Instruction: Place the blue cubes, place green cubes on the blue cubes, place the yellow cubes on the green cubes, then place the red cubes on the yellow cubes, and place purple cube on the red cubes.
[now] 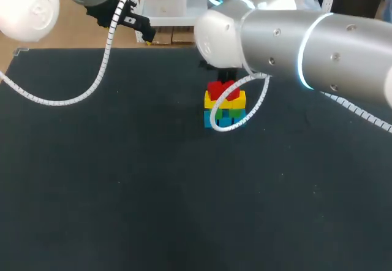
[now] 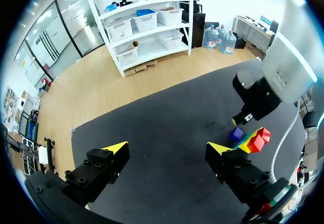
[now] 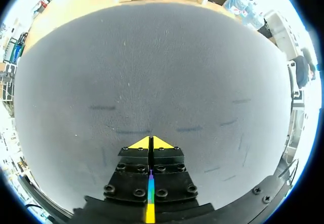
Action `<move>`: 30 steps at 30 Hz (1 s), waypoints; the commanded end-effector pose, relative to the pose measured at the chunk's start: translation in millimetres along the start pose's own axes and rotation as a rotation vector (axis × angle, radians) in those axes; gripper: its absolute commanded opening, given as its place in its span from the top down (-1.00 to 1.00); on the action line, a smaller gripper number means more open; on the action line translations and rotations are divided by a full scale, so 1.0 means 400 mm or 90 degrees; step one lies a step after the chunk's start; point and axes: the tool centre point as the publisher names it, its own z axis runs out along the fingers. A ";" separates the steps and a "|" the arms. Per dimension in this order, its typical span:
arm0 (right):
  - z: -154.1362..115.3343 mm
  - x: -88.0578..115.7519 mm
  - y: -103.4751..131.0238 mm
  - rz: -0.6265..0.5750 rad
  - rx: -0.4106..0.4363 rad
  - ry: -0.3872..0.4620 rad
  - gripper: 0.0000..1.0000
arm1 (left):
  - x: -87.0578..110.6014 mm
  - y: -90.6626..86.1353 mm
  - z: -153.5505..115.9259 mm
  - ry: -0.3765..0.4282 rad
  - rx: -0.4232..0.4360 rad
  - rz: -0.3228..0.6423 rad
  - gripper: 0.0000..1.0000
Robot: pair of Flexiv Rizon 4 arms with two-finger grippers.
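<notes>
Standing mid-way on dark mat (image 1: 122, 191): cube stack (image 1: 225, 105); left tool (image 2: 167, 146) spread wide; right tool (image 3: 151, 141) closed.

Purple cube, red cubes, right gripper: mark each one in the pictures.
purple cube (image 2: 236, 133), left wrist view, on its visible face.
red cubes (image 1: 222, 90), head view, on their front side.
right gripper (image 3: 151, 143), right wrist view, between its yellow tips.
</notes>
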 end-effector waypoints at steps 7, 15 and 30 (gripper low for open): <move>-0.059 -0.002 -0.018 0.001 -0.018 -0.024 1.00 | 0.002 0.000 -0.001 -0.001 0.000 0.000 -1.00; -0.072 0.027 -0.017 -0.019 -0.027 -0.013 -1.00 | 0.002 0.000 -0.001 -0.001 0.000 0.000 -1.00; -0.004 0.055 0.010 -0.032 0.000 0.015 -1.00 | 0.002 0.000 -0.001 -0.001 0.000 0.000 -1.00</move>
